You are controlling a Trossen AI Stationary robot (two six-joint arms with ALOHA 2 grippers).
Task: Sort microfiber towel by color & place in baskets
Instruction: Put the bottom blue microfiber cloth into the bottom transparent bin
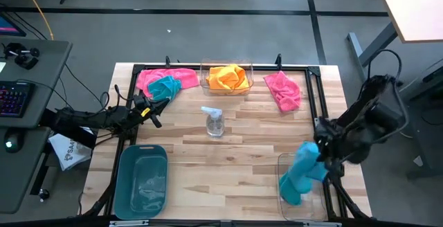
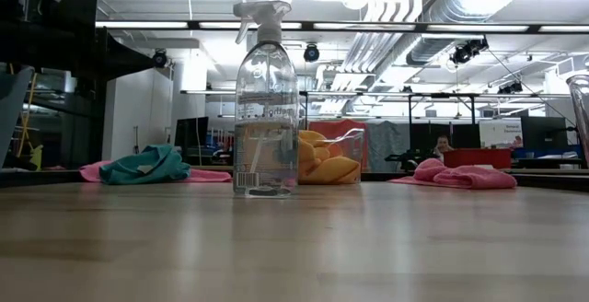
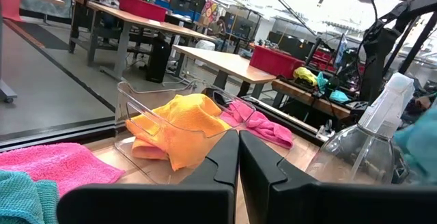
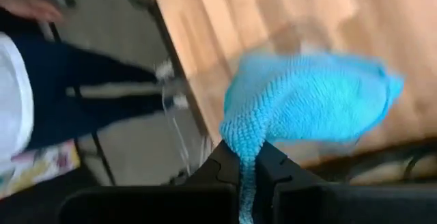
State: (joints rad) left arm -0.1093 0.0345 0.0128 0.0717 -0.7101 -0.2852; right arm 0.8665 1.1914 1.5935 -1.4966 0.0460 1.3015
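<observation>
My right gripper (image 1: 320, 155) is over the table's near right corner, shut on a light blue towel (image 1: 302, 173) that hangs above a clear basket (image 1: 282, 161). My left gripper (image 1: 156, 119) hovers shut and empty near the left edge, just short of a teal towel (image 1: 165, 86) lying on a pink towel (image 1: 154, 77). A second clear basket (image 1: 247, 82) at the far edge holds an orange towel (image 1: 228, 77). Another pink towel (image 1: 284, 90) lies at the far right. The teal basket (image 1: 123, 178) stands at the near left. My right gripper pinches a bunched fold of the light blue towel (image 4: 240, 142) between its two fingers, coming from above. The towel is lifted and hangs slack below the fingers, spreading out wider toward its lower end (image 1: 291, 194), which reaches into the clear basket.
A clear spray bottle (image 1: 214, 122) stands upright in the middle of the table. A black frame (image 1: 315, 95) runs around the table's edges. A person's legs and shoes (image 4: 171, 87) show on the floor beside the near right corner. Bare wood lies between the two near baskets.
</observation>
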